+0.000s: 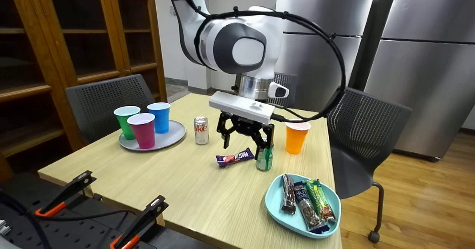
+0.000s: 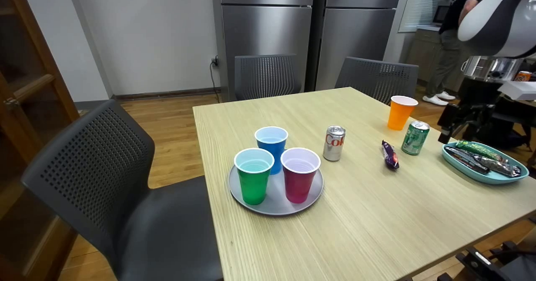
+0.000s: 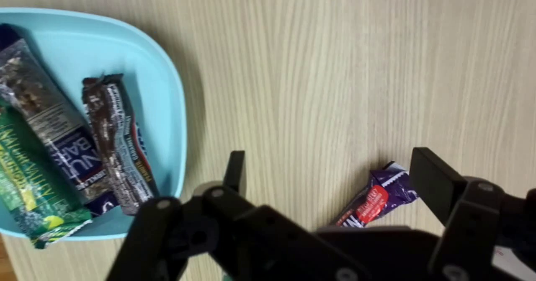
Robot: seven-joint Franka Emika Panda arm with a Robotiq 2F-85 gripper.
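Gripper (image 3: pixel 335 175) wide near purple protein bar (image 3: pixel 372 200)

We see jaws far apart in the wrist view, the bar showing between them at lower right and a turquoise plate (image 3: pixel 96 46) of snack bars (image 3: pixel 54 126) at left. In an exterior view, we find a green soda can (image 2: pixel 414 138) and orange cup (image 2: pixel 399 117) at middle right.

open room: tabletop (image 1: pixel 185 186) between purple bar (image 1: pixel 235 157) and clamps (image 1: pixel 141 220) | upright obstacles: green can (image 2: pixel 415 137) just beside bar, orange cup (image 2: pixel 400 114) near it, silver can (image 2: pixel 334 143) near grey plate (image 2: pixel 274 197) | low: turquoise tray (image 3: pixel 163 88)
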